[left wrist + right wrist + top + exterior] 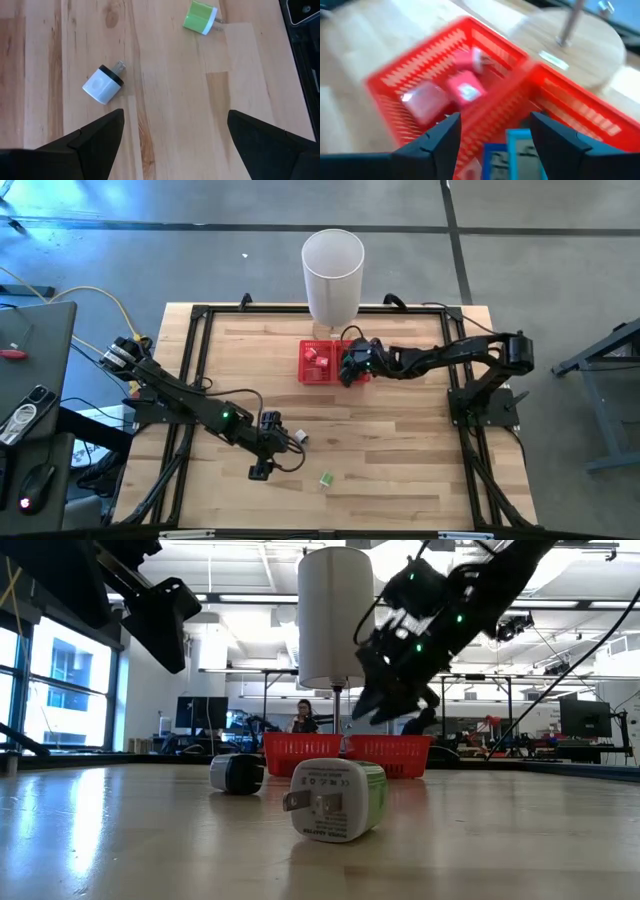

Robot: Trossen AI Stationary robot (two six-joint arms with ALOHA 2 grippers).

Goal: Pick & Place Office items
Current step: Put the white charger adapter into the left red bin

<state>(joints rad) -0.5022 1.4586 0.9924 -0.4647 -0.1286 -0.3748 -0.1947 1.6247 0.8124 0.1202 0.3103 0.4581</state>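
Table [400,460]: pale wooden planks, smooth with a slight sheen, bordered by a matt black metal frame [195,360]; tray [312,370]: red plastic mesh; lamp shade: smooth matt white; green-white plug [335,799] and black-banded white plug [102,84]: glossy moulded plastic with metal prongs; left gripper [172,142] fingers [95,137]: matt dark plastic.
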